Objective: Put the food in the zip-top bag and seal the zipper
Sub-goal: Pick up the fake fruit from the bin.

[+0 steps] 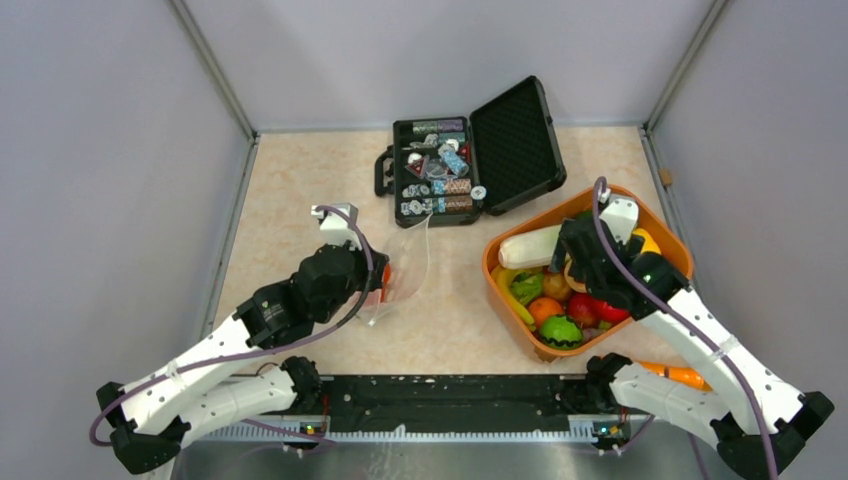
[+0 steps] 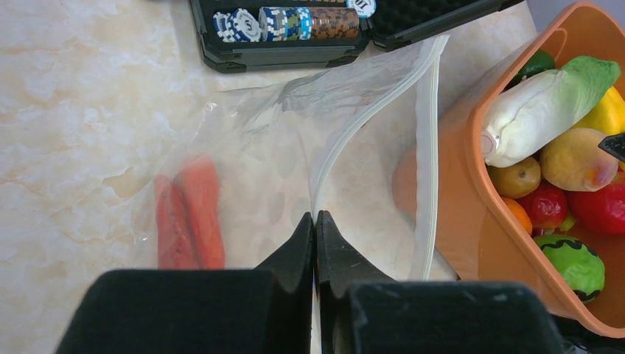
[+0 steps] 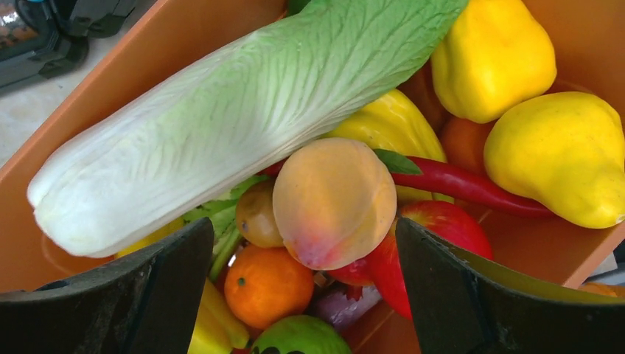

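The clear zip-top bag [image 2: 295, 147] hangs from my left gripper over the table left of the tub, also seen from above [image 1: 408, 262]. Its mouth gapes open, with one whitish zipper strip [image 2: 425, 147] on the tub side. An orange-red toy food [image 2: 188, 221] lies inside it. My left gripper [image 2: 315, 218] is shut on the bag's other mouth edge. My right gripper [image 3: 304, 232] is open above the food in the orange tub [image 3: 147, 66], its jaws either side of a peach [image 3: 335, 199], not touching it. A pale cabbage [image 3: 243, 110] and a yellow pepper [image 3: 494, 55] lie beside it.
The orange tub [image 1: 500, 268] stands at the right, full of toy food. An open black case [image 1: 440, 170] of poker chips stands behind the bag. A carrot [image 1: 682, 376] lies by the right arm's base. Grey walls close in both sides.
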Robot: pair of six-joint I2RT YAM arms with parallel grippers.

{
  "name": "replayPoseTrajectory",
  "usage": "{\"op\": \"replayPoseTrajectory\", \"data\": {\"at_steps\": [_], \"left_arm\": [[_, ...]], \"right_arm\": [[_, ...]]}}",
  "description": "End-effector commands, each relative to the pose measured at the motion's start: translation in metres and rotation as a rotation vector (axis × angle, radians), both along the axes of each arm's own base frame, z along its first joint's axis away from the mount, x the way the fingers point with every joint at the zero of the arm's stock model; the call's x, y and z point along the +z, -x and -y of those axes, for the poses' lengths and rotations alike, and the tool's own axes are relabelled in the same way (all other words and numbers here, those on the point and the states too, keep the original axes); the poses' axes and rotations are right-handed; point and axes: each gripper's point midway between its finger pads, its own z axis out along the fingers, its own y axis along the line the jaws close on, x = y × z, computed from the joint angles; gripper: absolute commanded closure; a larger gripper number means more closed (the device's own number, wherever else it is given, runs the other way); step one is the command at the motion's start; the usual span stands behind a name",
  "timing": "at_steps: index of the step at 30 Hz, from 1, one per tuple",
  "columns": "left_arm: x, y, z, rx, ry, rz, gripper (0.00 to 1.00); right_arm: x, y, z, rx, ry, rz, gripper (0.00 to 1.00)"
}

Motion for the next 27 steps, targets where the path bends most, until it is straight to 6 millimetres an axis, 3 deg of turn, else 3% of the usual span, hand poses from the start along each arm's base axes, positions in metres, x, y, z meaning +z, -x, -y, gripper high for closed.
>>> {"op": "replayPoseTrajectory", "data": {"at_steps": [1, 4, 11, 14, 17, 19, 22, 24, 27], "left_arm": [[0.009, -0.001, -0.003, 0.007, 0.015, 0.03, 1.0], [0.009, -0.001, -0.003, 0.006, 0.021, 0.029, 1.0], [0.009, 0.0, -0.005, 0.005, 0.017, 0.032, 1.0], [0.01, 0.001, -0.005, 0.004, 0.019, 0.032, 1.0], [0.01, 0.001, -0.005, 0.002, 0.014, 0.031, 1.0], [0.009, 0.001, -0.005, 0.001, 0.013, 0.028, 1.0], [0.009, 0.001, -0.004, 0.0, 0.018, 0.026, 1.0], [0.008, 0.001, -0.004, -0.001, 0.016, 0.023, 1.0], [0.008, 0.001, -0.004, -0.001, 0.016, 0.023, 1.0]], "right_arm": [[-0.003, 0.002, 0.015, -0.068, 0.025, -0.012, 0.09], [-0.01, 0.001, 0.019, -0.084, 0.014, -0.045, 0.09], [-0.049, 0.004, 0.027, -0.113, 0.009, -0.166, 0.08], [-0.056, 0.0, 0.022, -0.091, -0.009, -0.157, 0.16], [-0.055, -0.002, 0.022, -0.091, -0.013, -0.14, 0.32], [-0.051, -0.004, 0.022, -0.095, -0.017, -0.119, 0.33], [-0.044, -0.005, 0.024, -0.1, -0.027, -0.085, 0.43], [-0.034, -0.006, 0.022, -0.089, -0.052, -0.043, 0.57], [-0.02, -0.008, 0.016, -0.052, -0.12, 0.049, 0.63]]}}
